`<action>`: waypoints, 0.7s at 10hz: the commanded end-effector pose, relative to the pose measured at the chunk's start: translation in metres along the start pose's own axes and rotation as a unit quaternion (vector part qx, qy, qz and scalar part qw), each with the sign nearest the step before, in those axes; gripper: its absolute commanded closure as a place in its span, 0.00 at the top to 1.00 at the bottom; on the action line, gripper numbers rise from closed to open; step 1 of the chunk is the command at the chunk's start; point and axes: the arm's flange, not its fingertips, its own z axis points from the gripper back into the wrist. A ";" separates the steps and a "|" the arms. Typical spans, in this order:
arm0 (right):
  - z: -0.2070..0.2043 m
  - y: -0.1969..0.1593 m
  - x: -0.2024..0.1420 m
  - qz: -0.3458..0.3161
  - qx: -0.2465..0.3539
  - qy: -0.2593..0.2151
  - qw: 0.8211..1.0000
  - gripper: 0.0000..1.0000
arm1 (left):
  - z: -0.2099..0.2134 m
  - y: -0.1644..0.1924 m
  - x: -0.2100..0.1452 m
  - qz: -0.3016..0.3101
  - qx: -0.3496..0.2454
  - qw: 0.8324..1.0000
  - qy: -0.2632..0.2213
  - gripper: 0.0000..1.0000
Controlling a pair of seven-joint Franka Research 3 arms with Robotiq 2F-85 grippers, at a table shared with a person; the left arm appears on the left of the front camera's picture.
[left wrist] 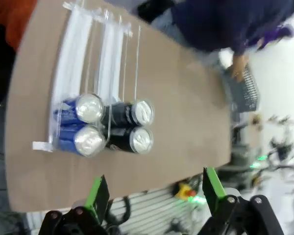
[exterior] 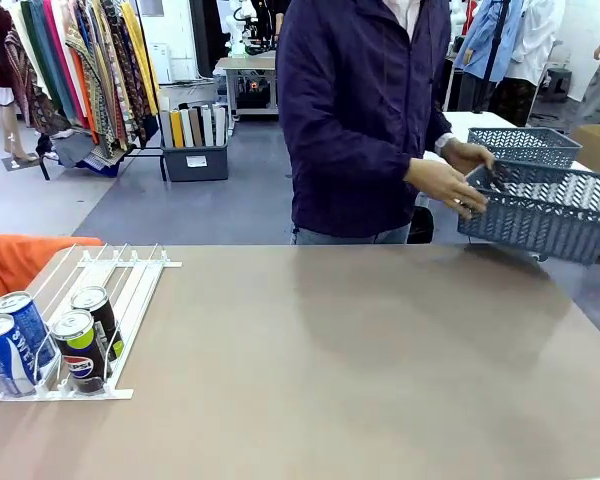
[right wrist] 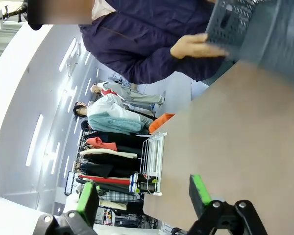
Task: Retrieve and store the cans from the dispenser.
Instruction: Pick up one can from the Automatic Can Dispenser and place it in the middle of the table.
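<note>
Dispenser (exterior: 138, 285) seemingly common to all views

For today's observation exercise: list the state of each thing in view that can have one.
Rack: on the table, rear lanes empty.
Cans: four, standing at its front.
Basket: held in the person's hands.
Left gripper: open.
Right gripper: open.

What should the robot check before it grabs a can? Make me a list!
1. Four cans standing at the front lip of the dispenser: ok.
2. Robot's left hand open and empty: ok.
3. Robot's right hand open and empty: ok.
4. Storage basket set down on the table: not ok, the person holds it in the air at the far right.
5. The person's hands away from the cans: ok.
</note>
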 end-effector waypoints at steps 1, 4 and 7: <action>0.001 0.002 0.003 0.011 0.009 -0.003 1.000 1.00 | -0.029 -0.059 -0.008 -0.125 0.110 0.985 0.052 1.00; 0.001 0.002 0.003 0.011 0.009 -0.003 1.000 1.00 | -0.090 -0.115 -0.025 -0.209 0.262 0.939 0.077 1.00; 0.001 0.002 0.003 0.011 0.009 -0.003 1.000 1.00 | -0.137 -0.128 -0.040 -0.209 0.288 0.929 0.105 1.00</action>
